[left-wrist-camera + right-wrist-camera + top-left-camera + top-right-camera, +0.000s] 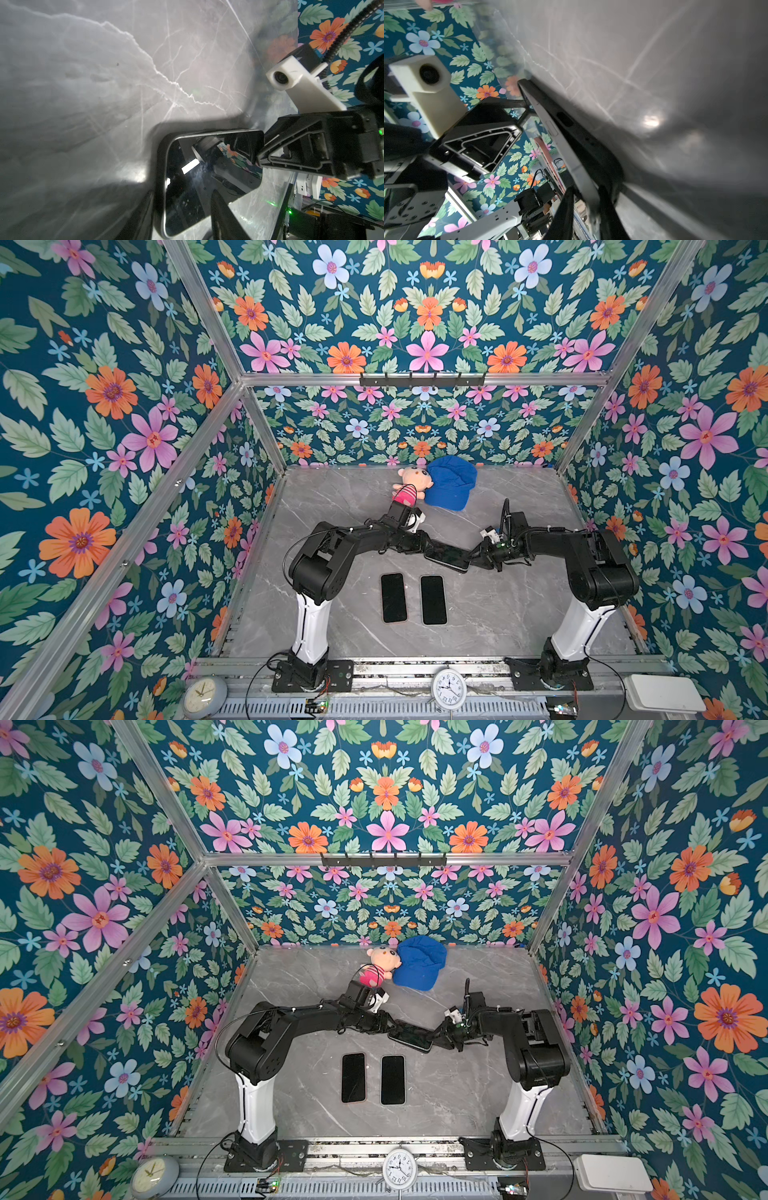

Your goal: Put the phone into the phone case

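Note:
A dark-screened phone (448,556) (411,1038) sits low at the table between the two arms. Its silver rim (564,149) sits partly inside a black phone case (583,141) (161,176). In the right wrist view the side with the button stands out of the case wall. My left gripper (428,545) (182,190) is part open at the left end of the case with the phone (187,187) in it. My right gripper (471,560) (586,189) straddles the right end, jaws slightly apart, with a gap beside one finger.
Two dark phones (393,598) (433,600) lie flat side by side on the marble table (498,614), in front of the arms. A plush doll (409,485) and a blue cap (451,483) lie at the back. Floral walls enclose the table on three sides.

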Controlling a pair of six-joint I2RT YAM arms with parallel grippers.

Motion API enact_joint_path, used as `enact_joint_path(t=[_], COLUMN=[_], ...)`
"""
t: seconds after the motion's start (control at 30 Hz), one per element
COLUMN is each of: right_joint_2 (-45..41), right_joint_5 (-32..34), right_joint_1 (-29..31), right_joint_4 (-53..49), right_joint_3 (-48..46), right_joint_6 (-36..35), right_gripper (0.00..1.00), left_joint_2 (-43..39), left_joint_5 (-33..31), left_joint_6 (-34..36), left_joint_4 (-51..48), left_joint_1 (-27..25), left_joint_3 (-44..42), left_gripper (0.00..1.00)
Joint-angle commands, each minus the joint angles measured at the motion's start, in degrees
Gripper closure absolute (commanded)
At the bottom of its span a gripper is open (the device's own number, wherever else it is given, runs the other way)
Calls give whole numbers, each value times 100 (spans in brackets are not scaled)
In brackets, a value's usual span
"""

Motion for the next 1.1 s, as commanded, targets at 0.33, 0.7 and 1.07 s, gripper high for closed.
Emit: enact_joint_path(t=[0.33,0.7,1.07], right_joint_2=[-189,-367,-292], right_joint_5=[1611,2822,3182], right_joint_1=[382,901,1109], right_joint_4=[-1540,-2393,-2945], right_joint_3=[543,1133,1663], right_joint_6=[-482,-561,-697], right_gripper=[57,39,26], left_joint_2=[-161,-313,-427], left_joint_5=[243,203,173], left_joint_6=[95,161,173], left_joint_4=[-10,21,-6], left_joint_1=[32,93,98], left_joint_3=[-130,-376,-444], left_gripper=[54,53,52])
